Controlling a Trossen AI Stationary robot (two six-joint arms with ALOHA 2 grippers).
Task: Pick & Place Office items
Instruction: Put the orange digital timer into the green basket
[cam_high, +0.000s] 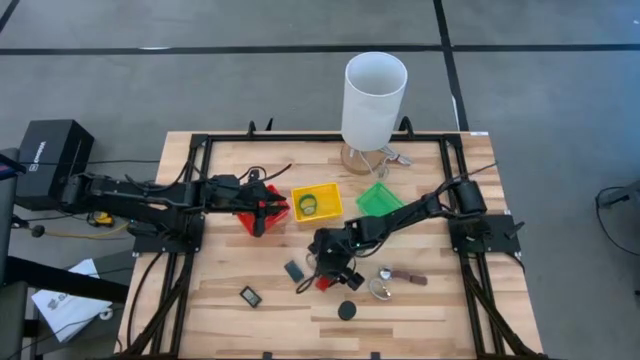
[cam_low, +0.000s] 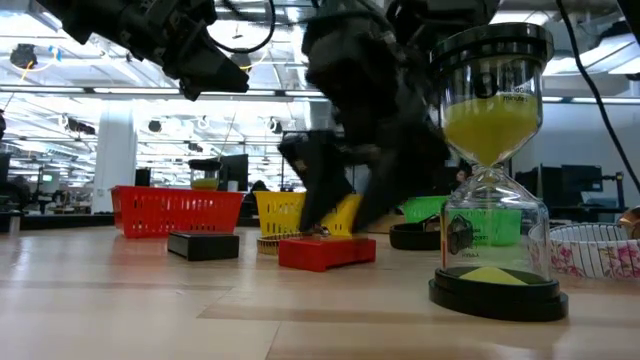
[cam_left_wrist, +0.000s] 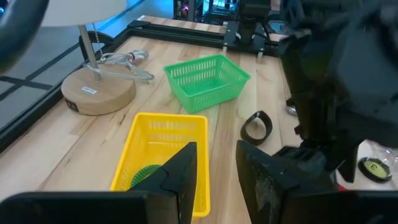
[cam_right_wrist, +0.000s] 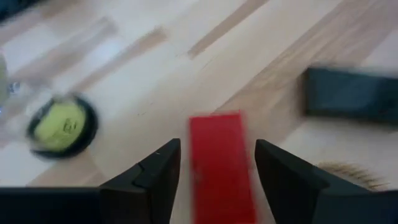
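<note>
Overhead and table-level cameras both see the red block (cam_high: 326, 283); wrist cameras look close.

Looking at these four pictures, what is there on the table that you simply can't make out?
- High view: the red block is mostly hidden beneath the right gripper.
- Low view: what lies inside the red basket is hidden behind its wall.
- Left wrist view: the green thing in the yellow basket is half covered by the left gripper.
- Right wrist view: the black block is blurred and cut off by the edge.
</note>
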